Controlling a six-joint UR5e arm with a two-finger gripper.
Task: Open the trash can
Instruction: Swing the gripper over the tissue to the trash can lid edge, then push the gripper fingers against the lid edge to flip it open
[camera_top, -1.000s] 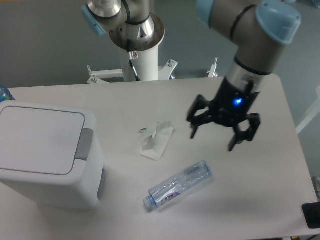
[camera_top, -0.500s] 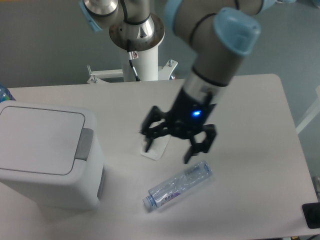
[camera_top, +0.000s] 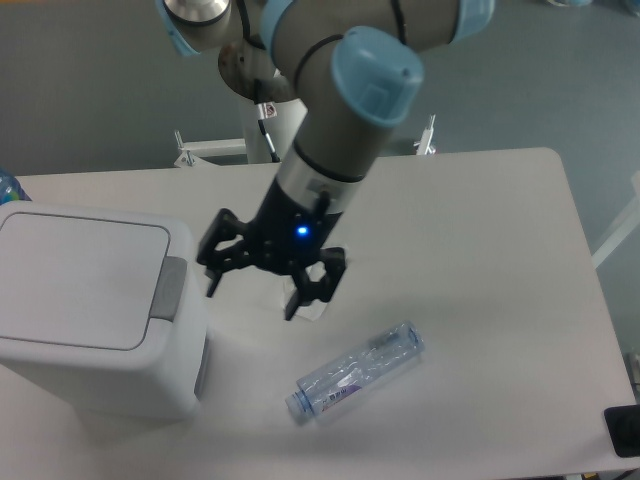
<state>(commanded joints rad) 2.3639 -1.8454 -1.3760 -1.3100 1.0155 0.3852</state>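
Note:
The trash can is a large white boxy bin at the left of the table, its flat lid down and a grey push tab on its right edge. My gripper hangs open just right of that tab, above the table, with nothing between its black fingers. It does not touch the bin.
A clear plastic bottle lies on its side at front centre. A crumpled clear wrapper sits partly hidden behind my gripper. The arm's base column stands at the table's far edge. A dark object shows at the front right corner.
My gripper has swept left across the table, from the right side past the wrapper to beside the bin's grey tab. Its fingers stayed open.

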